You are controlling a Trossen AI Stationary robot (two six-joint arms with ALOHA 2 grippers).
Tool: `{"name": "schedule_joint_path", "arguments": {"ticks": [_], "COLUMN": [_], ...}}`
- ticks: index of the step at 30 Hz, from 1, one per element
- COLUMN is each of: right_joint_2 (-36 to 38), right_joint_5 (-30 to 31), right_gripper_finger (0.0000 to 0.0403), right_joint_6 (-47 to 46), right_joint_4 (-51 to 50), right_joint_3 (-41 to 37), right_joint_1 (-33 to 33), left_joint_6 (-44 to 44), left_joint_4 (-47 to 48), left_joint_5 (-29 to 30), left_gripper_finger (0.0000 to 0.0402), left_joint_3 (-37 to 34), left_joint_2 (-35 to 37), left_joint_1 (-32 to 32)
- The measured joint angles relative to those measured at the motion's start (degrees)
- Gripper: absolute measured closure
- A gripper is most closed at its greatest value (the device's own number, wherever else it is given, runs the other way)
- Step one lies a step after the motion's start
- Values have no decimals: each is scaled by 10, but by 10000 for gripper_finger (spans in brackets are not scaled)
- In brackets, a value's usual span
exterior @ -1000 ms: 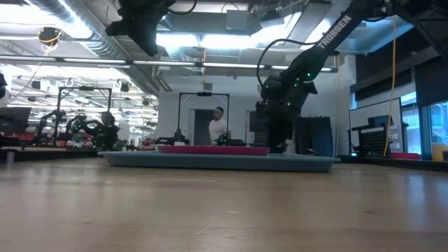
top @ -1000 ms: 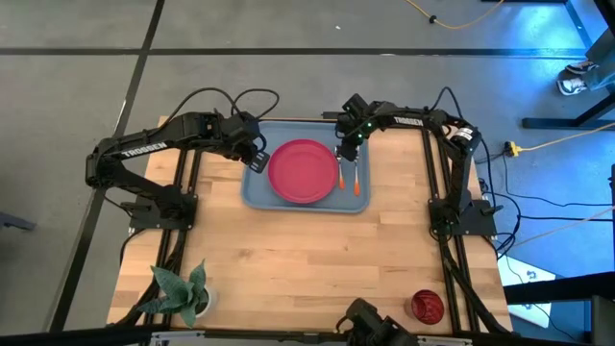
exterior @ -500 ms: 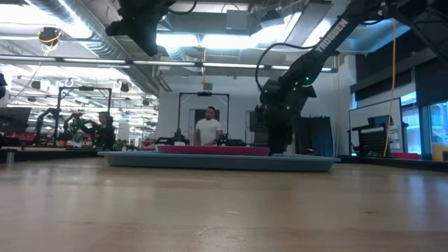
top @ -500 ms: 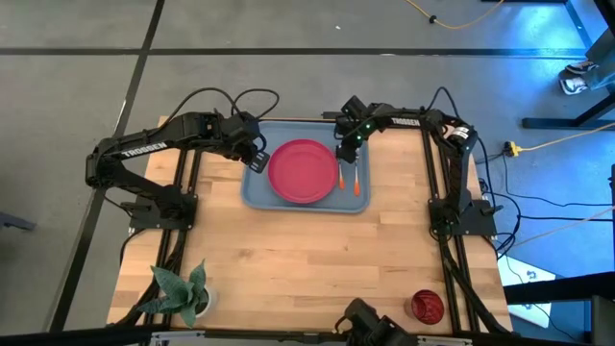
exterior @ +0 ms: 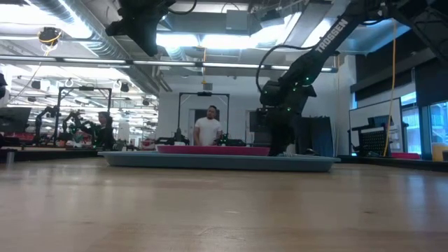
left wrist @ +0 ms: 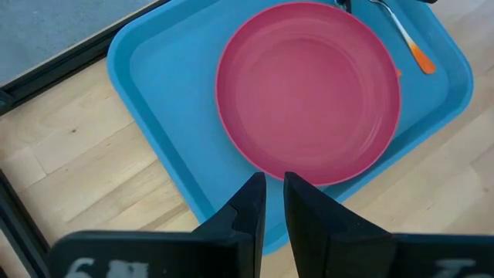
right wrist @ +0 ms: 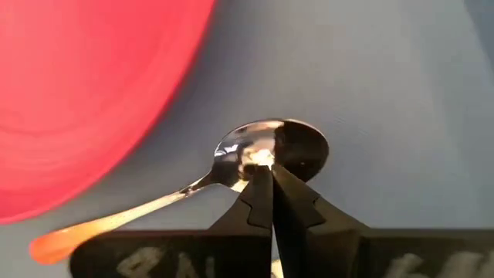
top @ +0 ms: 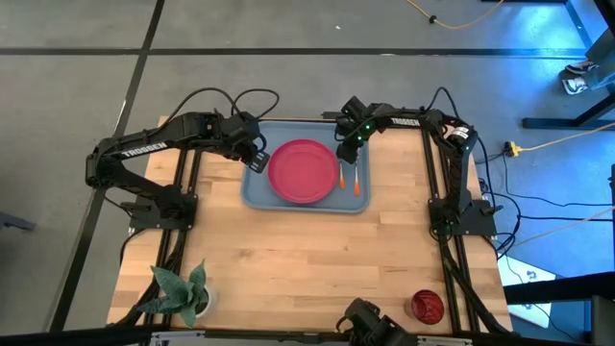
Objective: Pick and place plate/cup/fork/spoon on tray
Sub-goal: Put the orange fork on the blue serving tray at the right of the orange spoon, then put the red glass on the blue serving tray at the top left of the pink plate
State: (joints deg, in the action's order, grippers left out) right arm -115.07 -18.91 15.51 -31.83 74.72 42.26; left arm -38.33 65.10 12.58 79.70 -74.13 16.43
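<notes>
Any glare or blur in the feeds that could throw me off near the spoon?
Right wrist view: the spoon bowl shows bright glare, and the plate is soft. Low view: ceiling lights leave the arms backlit and dark. High view: blue light spills in at the upper right corner, off the table.

Plate (top: 304, 171) on tray (top: 258, 188), cup (top: 426, 306) well apart
</notes>
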Motion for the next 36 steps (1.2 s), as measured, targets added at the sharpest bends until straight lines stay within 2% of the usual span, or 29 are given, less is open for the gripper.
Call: {"name": "schedule_joint_path", "arguments": {"ticks": [20,25,30,36], "right_joint_2": [4,24,65,158], "right_joint_5": [-5,26,27,28], "right_gripper_finger": [402,402,402,402], "right_joint_6": [0,-2,-1,3], "right_joint_4": [-10,-19,-75,-203], "right_joint_3": [0,0,1,2], "right_joint_1": [-5,-5,-6,-28], "left_joint_6": [0,0,-5,-16], "left_joint_4": [0,0,4,22], "left_joint_5": [0,0,-14,-31], "left_gripper_finger": [360,360,360,360], "left_joint_3": [0,0,0,0], "left_joint_2": [0,0,0,0], "left_joint_1": [0,0,0,0]}}
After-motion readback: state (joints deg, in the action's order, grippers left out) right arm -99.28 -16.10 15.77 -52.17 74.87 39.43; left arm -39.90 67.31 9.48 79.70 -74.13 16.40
